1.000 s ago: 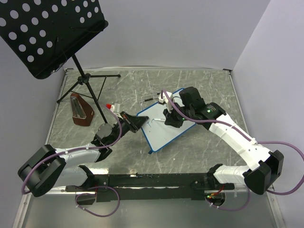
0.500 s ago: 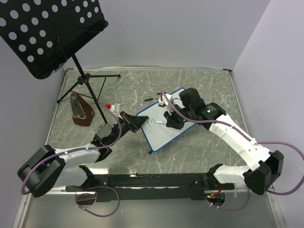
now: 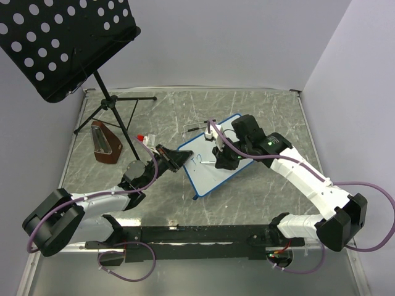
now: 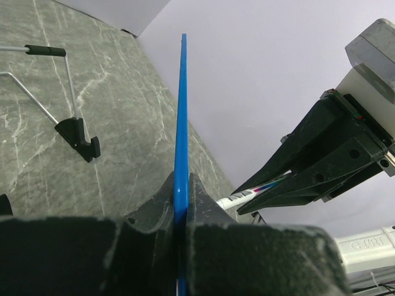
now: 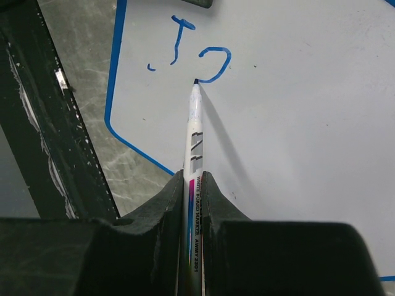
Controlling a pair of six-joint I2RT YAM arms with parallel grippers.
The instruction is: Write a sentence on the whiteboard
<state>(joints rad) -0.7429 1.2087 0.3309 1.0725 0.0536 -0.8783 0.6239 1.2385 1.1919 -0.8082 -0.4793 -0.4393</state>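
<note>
At the table's 10 o'clock corner a black perforated music stand (image 3: 62, 43) is seen on its tripod, and just beside one tripod leg, toward 9 o'clock, a brown wedge-shaped object (image 3: 105, 145) is stood on the grey marbled table (image 3: 265, 111). From the 7 o'clock corner the left arm is stretched toward the middle, and the left gripper (image 3: 174, 157) is closed tightly on the blue frame of the whiteboard (image 3: 213, 179), at the board's 9 o'clock corner. In the left wrist view that frame is seen edge-on, pinched between the two fingers. The whiteboard is held about the middle of the table, turned at an angle, with its long sides running from 8 o'clock to 2 o'clock. Near the gripped end the sentence (image 5: 185, 52) is barely begun: only two blue strokes are visible, a J-like letter and an unfinished curve to its right. A marker (image 5: 193, 142) is clamped between the narrow-set fingers of the right gripper (image 5: 193, 185), and its tip is placed on the board at the lower end of the curve. The right arm is brought in over the board from the 4 o'clock corner.
</note>
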